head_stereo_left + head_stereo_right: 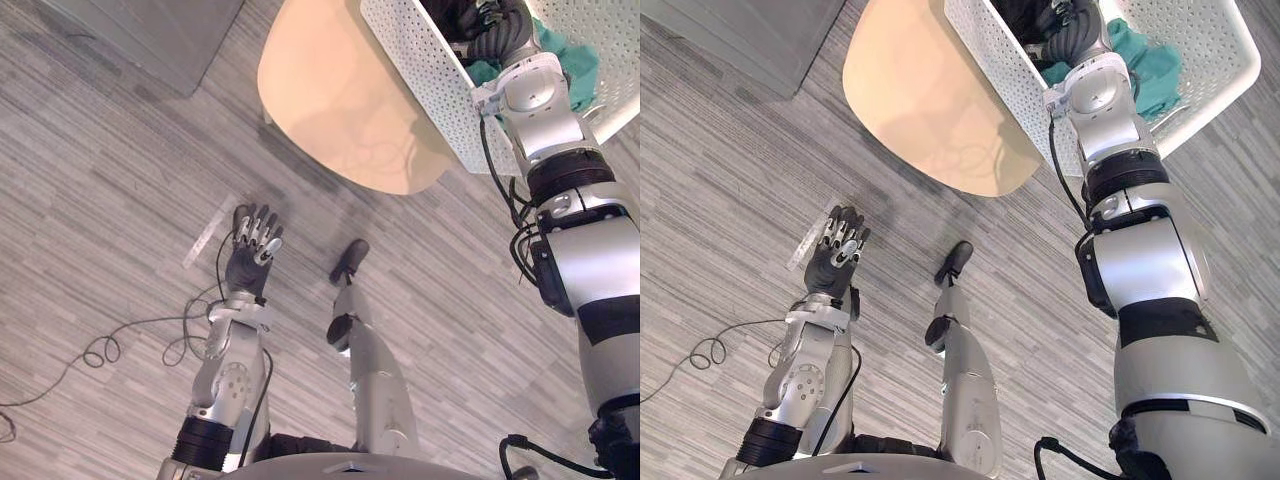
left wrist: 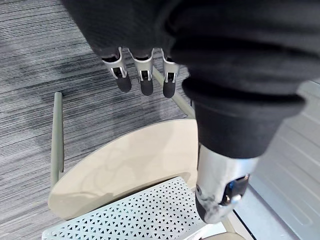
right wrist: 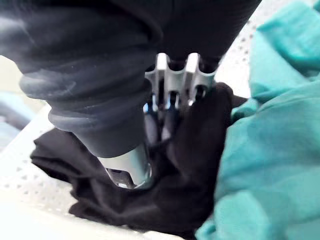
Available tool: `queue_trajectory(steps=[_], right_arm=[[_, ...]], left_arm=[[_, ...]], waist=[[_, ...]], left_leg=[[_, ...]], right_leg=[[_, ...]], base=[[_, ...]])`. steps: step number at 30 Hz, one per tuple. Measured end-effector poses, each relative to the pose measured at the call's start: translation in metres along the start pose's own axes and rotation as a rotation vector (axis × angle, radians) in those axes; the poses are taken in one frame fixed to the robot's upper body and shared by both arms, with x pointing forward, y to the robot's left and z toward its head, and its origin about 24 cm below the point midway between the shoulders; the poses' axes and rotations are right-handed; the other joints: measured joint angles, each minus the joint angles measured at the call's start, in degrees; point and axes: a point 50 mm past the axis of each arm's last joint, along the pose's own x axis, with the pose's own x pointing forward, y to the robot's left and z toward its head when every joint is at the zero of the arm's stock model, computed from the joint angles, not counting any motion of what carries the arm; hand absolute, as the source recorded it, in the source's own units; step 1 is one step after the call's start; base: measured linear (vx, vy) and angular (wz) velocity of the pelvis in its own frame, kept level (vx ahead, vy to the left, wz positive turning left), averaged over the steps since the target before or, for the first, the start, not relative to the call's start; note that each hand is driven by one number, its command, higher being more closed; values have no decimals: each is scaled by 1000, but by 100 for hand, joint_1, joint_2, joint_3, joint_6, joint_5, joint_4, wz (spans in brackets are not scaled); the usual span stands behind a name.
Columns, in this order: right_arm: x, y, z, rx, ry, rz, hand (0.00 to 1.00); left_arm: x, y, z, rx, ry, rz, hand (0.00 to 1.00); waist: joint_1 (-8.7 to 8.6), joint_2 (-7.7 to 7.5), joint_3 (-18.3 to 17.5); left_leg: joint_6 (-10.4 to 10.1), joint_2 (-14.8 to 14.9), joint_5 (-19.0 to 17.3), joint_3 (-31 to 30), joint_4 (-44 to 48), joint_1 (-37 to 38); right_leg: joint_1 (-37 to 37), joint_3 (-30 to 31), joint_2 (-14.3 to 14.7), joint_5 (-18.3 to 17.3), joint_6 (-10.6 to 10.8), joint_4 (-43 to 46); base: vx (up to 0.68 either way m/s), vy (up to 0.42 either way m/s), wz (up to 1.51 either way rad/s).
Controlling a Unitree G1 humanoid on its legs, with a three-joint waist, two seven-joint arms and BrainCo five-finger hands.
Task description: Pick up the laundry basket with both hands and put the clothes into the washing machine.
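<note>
Low on the left, the left hand [image 1: 253,255] hangs over the floor [image 1: 100,150], palm turned toward the far side. Its fingers [image 2: 145,82] are straight and only slightly spread, and they hold nothing and touch nothing. Just left of this hand, a pale strip of tape [image 1: 210,232] lies slantwise on the grey striped carpet.

Farther off, near the middle, stands a round beige table [image 1: 330,90] with a smooth top. In the left wrist view a pale green tubular leg [image 2: 56,140] runs down from its rim to the floor.

The white basket [image 1: 420,70] sits at the table's right side. Its perforated wall rises above the tabletop and its body reaches out past the table's right edge. It is tilted in the head views, with the open mouth turned to the far right.

Two pieces of clothing lie inside the basket, touching one another. A black garment [image 3: 190,165] is bunched against the wall nearer the table. A teal garment [image 1: 1150,65] lies to its right and takes up much of the basket's middle.

The right hand [image 3: 177,75] reaches in over the basket's near rim and is pushed down into the black garment, with cloth bunched up around it. Whether it grips that cloth or merely presses into it cannot be told, since the folds cover the tips.

At the far left corner stands a grey cabinet [image 1: 150,40], close to the table but well apart from both hands.
</note>
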Motion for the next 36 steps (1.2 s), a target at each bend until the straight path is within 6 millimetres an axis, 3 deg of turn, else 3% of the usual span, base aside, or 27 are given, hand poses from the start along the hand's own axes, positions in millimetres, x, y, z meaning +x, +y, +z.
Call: queue_trajectory(steps=[7, 12, 21, 30, 31, 36], right_arm=[[-22, 32, -9, 281, -63, 120, 100], [-31, 56, 6, 497, -148, 218, 100], [-32, 44, 29, 688, -269, 153, 100], [-29, 28, 28, 737, -263, 21, 100], [-29, 26, 28, 742, -264, 12, 0], [-23, 14, 39, 724, -294, -43, 0]], left_arm=[[-2, 6, 1, 23, 5, -7, 0], [-4, 17, -1, 35, 15, 15, 0], [-5, 24, -3, 48, 33, 34, 0], [-5, 25, -4, 50, 38, 38, 0], [-5, 25, -4, 50, 39, 37, 0], [-6, 29, -2, 81, 54, 30, 0]], waist=[[130, 0, 0], [164, 0, 0], [221, -3, -2], [149, -4, -3], [143, -4, -3], [85, -5, -4]], left_leg=[[2, -4, 77, -169, -83, 113], [15, -16, 70, -196, -77, 256], [22, -10, 64, -100, -55, 331], [16, -1, 78, -65, 15, 506], [19, -1, 74, -63, 15, 533], [42, 1, 43, 39, 12, 601]], right_leg=[[213, -133, 52, 41, -107, -44], [376, -130, 66, 1, -164, -45], [383, -13, 49, 18, -215, -45], [546, 45, 75, 86, -260, -44], [567, 51, 74, 86, -259, -45], [556, 174, 58, 63, -212, -46]], base=[[45, 52, 12], [20, 73, 6], [-20, 59, -4], [1, 29, -2], [0, 65, -2], [-20, 55, -9]])
